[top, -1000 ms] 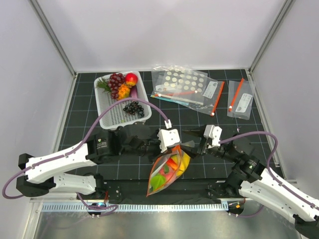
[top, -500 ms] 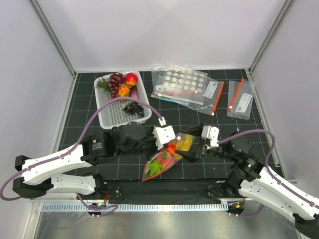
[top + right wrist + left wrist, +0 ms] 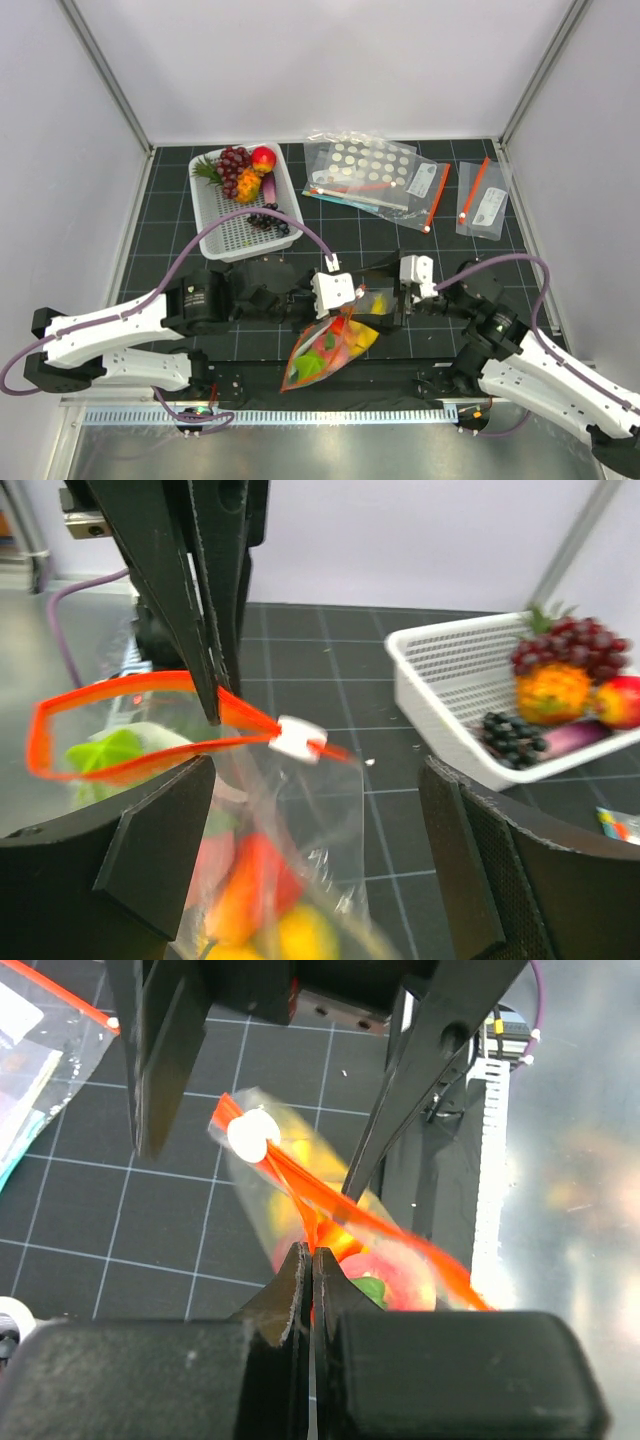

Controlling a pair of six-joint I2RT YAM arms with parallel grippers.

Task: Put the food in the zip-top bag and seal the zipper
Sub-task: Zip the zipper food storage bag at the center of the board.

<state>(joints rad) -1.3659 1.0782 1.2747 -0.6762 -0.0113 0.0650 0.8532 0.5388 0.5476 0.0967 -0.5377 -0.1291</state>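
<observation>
Between the clamped left fingers sits the zipper, right fingers spread.

Top camera looks steeply down on the tabletop; both wrist cameras face the bag closely, from opposite sides.

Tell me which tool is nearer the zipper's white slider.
Right. The right tool is open with the white slider between its fingers; the left tool is shut on the zipper just beside it.
</observation>
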